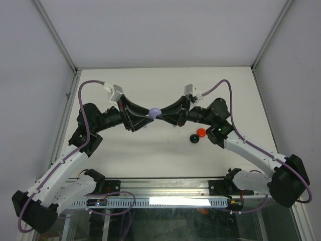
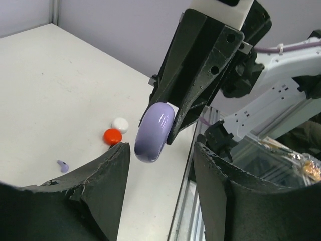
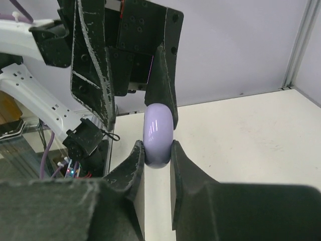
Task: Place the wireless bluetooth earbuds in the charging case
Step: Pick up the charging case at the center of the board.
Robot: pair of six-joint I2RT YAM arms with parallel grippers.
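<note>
A pale purple round charging case point(image 1: 155, 111) hangs in the air between the two grippers, closed. My right gripper point(image 3: 158, 150) is shut on it, with both pads pressed on its flat sides point(image 3: 159, 133). My left gripper point(image 2: 161, 150) is open, its fingertips just short of the case point(image 2: 154, 131), one on each side. A tiny pale purple earbud point(image 2: 62, 165) lies on the white table to the left. Another earbud shows under my right gripper.
A red disc point(image 1: 201, 132) and a black disc point(image 1: 193, 138) lie on the table under the right arm. The left wrist view shows the red disc point(image 2: 112, 135) beside a white disc point(image 2: 120, 124). The table's near edge is a metal rail point(image 1: 165, 185).
</note>
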